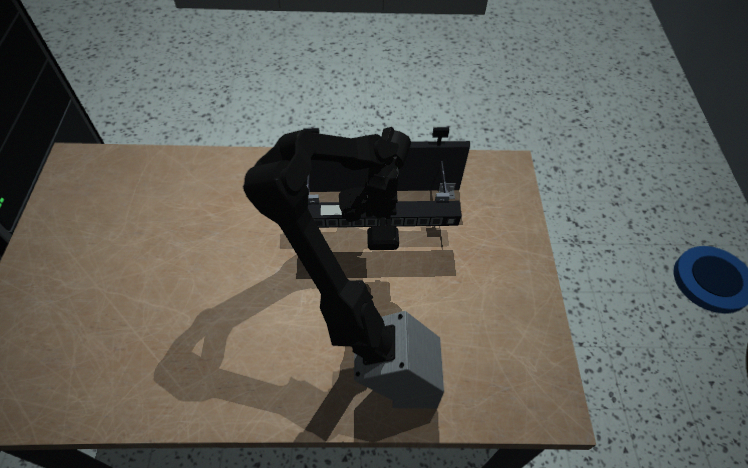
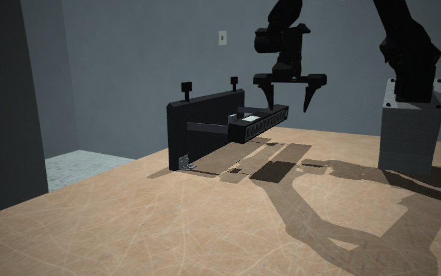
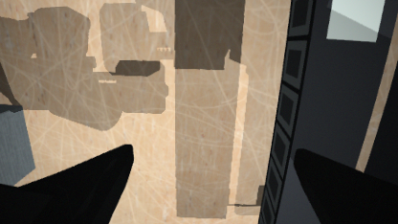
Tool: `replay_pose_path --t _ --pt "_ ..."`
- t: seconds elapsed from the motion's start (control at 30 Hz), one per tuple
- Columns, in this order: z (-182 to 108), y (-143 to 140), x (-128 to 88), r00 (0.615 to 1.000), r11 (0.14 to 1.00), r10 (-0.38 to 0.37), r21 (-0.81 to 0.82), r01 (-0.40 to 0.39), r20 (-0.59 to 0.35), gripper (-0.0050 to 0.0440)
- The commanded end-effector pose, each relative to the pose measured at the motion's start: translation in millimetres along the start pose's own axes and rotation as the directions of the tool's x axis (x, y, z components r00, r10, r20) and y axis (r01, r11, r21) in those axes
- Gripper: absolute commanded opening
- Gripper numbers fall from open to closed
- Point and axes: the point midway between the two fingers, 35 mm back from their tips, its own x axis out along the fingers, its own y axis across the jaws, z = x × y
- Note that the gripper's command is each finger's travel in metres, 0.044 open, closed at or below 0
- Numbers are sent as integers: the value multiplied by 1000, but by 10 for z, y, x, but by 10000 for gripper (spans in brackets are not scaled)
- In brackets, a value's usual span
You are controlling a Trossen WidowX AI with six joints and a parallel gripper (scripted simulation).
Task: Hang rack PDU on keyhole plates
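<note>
One item under task: rack PDU (image 2: 260, 125), long, narrow and black, outlet row along the front face, pale label on top. Found raised off the table (image 2: 130, 227), parallel to the upright backboard (image 2: 201, 110) and joined to it by two grey bars (image 2: 208, 127). Appears level in the exterior view. Seating of the back buttons in the keyhole slots hidden from every view; cannot confirm.

Handling, by judgement: rigid casing, no flex expected; moderate weight spread along the length, so prone to tipping if gripped off-centre. Smooth flat faces, likely slippery under hard pads. Best taken across the narrow width near mid-length, pads on front and back faces, clear of the label end.

Gripper (image 2: 288, 109): fingers spread to full width, nothing between them. Pointed straight down, wrist vertical, fingertips at about the level of the PDU's top face. In the wrist view, offset toward the table side: one finger (image 3: 344, 187) over the casing, the other (image 3: 91, 187) over bare table. Upper arm reaching forward from the grey pedestal (image 2: 410, 140), elbow high, forearm folded back over the work.

Risk noted: any contact from the near fingertip could unseat or swing the strip.
</note>
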Motion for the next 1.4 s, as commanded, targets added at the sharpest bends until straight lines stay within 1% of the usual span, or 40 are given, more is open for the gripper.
replay_pose_path --t 0.0,0.13,0.2,0.3,0.4,0.47,0.57,0.63,1.37 --pt "11 209 -56 1000 1000 -24 -12 24 -13 440" --pt "19 442 -29 1000 1000 -23 -11 23 -12 440" --pt "19 442 -29 1000 1000 -23 -11 23 -12 440" --pt "26 546 -13 1000 1000 -22 -11 22 -12 440" --pt "28 571 -23 1000 1000 -19 -9 19 -11 440" --pt "17 485 -181 999 999 -32 -18 32 -17 440" --pt "19 467 -486 999 999 -30 -18 29 -17 440" --pt "23 468 -551 999 999 -29 -18 29 -17 440" --pt "29 498 -509 1000 1000 -16 -8 16 -6 440"
